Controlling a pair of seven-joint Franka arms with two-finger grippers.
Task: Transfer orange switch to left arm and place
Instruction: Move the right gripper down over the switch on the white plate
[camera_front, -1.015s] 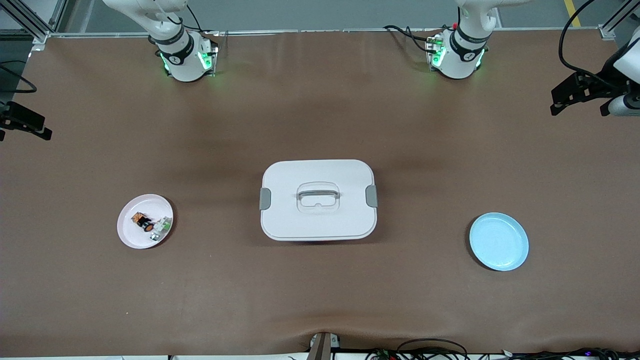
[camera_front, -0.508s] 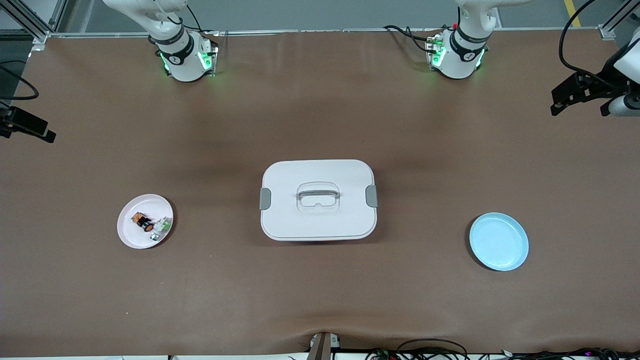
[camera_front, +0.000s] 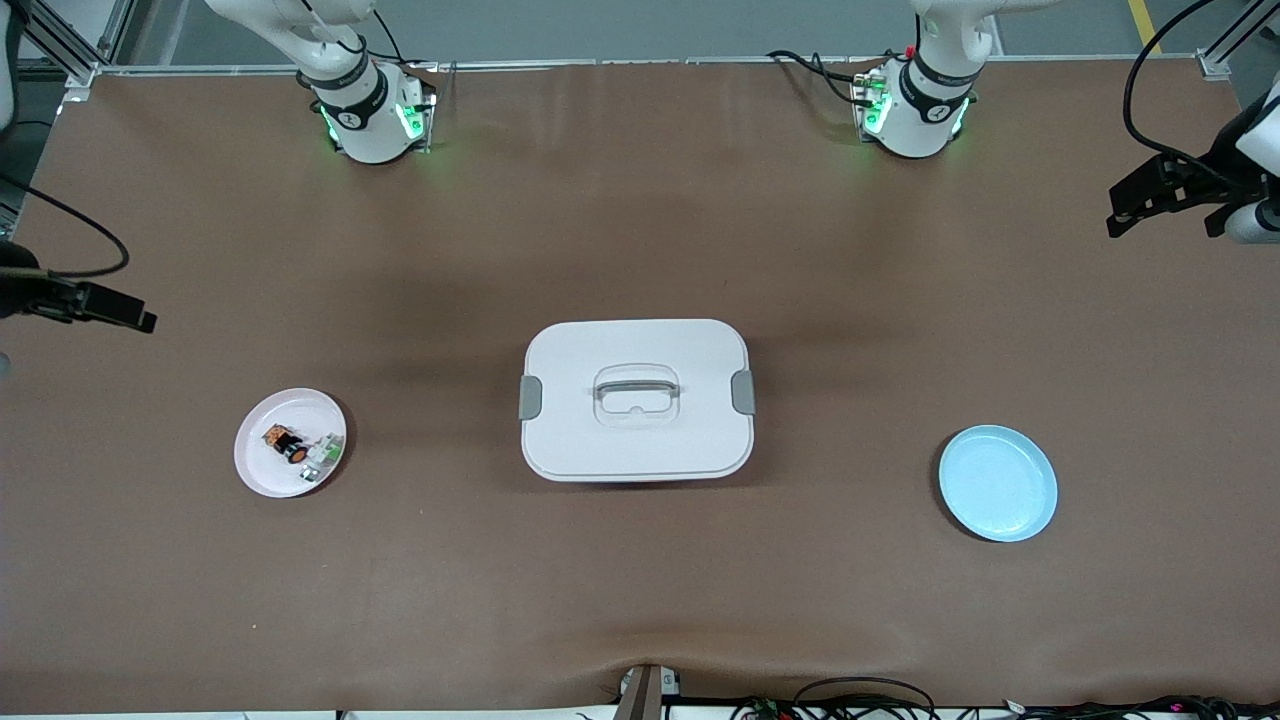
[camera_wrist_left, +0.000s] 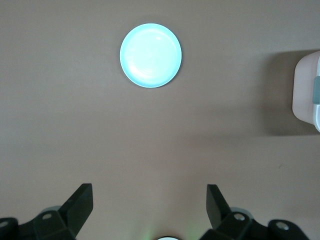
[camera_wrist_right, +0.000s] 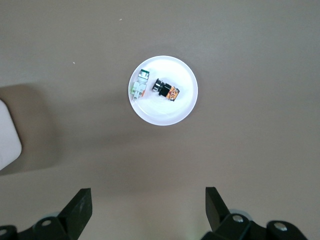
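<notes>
The right wrist view gives the close look: one orange switch (camera_wrist_right: 166, 90) lying in the pink plate (camera_wrist_right: 175, 112) just beside one white-and-green component (camera_wrist_right: 139, 88). From the front, one box (camera_front: 636, 440) sits mid-worktop (camera_front: 640, 200) between two plates, the pink toward the right arm's end, the blue plate (camera_front: 1010, 500) toward the left's. Left claw (camera_wrist_left: 149, 205) and right claw (camera_wrist_right: 148, 205) both hang released above the worktop, grasping nothing.
</notes>
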